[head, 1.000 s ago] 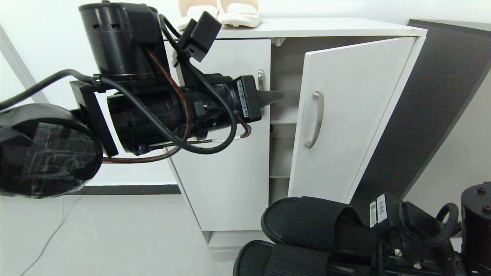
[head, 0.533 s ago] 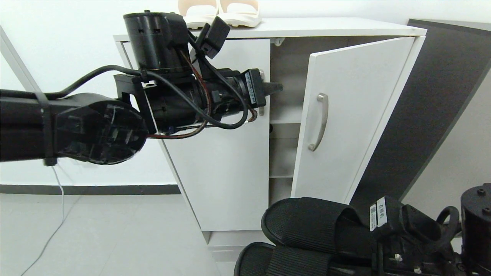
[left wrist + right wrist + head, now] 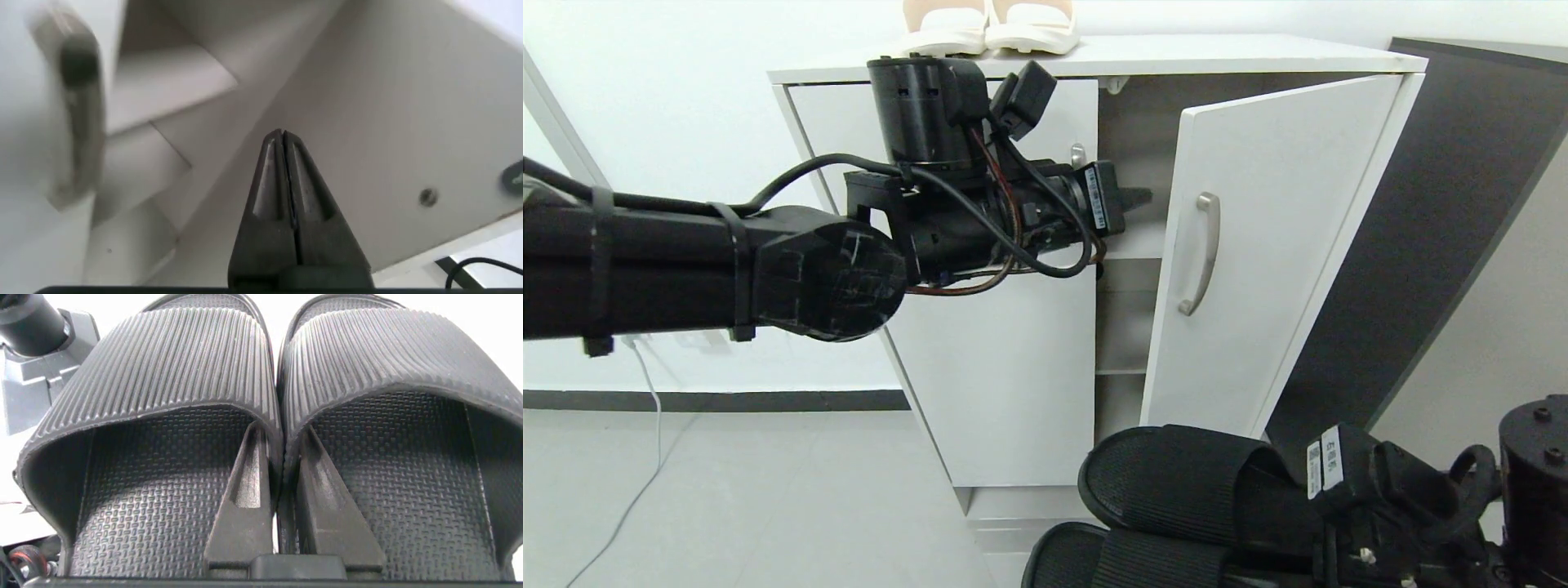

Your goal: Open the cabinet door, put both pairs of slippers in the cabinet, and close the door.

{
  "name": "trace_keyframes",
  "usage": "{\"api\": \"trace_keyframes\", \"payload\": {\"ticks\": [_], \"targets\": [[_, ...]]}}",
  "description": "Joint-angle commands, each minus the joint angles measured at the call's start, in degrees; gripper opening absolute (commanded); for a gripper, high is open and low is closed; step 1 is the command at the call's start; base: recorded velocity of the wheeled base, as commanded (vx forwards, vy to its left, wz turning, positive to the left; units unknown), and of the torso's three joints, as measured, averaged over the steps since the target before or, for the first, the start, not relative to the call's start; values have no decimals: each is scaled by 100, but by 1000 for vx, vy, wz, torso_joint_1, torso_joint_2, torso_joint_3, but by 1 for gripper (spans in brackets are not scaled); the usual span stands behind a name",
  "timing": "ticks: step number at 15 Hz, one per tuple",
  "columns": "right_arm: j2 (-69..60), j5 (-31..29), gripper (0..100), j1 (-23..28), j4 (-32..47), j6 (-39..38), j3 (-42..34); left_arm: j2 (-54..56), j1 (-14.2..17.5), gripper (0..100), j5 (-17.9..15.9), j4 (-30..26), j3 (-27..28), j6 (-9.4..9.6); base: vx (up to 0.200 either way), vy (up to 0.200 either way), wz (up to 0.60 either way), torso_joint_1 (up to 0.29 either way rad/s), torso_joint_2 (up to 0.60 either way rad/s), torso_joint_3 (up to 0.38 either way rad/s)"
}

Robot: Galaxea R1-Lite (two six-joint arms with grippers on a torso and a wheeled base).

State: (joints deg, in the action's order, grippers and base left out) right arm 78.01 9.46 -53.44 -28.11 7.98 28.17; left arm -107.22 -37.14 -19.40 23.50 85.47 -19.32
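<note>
The cabinet door point(image 3: 1282, 245) stands ajar. The left end effector point(image 3: 1141, 196), its fingers pressed together, sits at the gap beside the door's free edge. Low in front of the cabinet point(image 3: 1013, 392), the right end effector point(image 3: 282, 437) pinches the black slippers point(image 3: 1176, 482) by their adjoining sides. The cream slippers point(image 3: 988, 28) lie on the cabinet's top.

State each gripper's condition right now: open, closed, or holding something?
Left gripper: closed, holding nothing.
Right gripper: closed on the black slippers, pinching their adjoining sides together.
</note>
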Motion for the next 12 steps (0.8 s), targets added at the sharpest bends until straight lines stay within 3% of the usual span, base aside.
{"api": "trace_keyframes", "payload": {"ticks": [1, 3, 6, 7, 10, 12], "targets": [[13, 3, 0, -35, -1, 1, -31, -19, -179, 0, 6, 14, -21, -10, -200, 0, 0, 7, 7, 2], [22, 21, 0, -78, -1, 1, -57, 34, -434, 0, 6, 40, -92, -10, -200, 0, 0, -2, 0, 2], [22, 21, 0, -149, -10, 1, -84, -45, -786, 0, 6, 699, -311, -10, -200, 0, 0, 1, 2, 1], [22, 21, 0, -149, -10, 1, -84, -71, -803, 0, 6, 902, -364, -10, -200, 0, 0, -2, 2, 2], [39, 12, 0, -149, -19, 1, -84, -1, -724, 0, 15, 963, -461, -10, 0, 0, 0, 0, 0, 0], [118, -14, 0, -114, -28, -25, -49, 201, -460, 0, 24, 963, -610, -10, 0, 0, 0, 0, 0, 0]]}}
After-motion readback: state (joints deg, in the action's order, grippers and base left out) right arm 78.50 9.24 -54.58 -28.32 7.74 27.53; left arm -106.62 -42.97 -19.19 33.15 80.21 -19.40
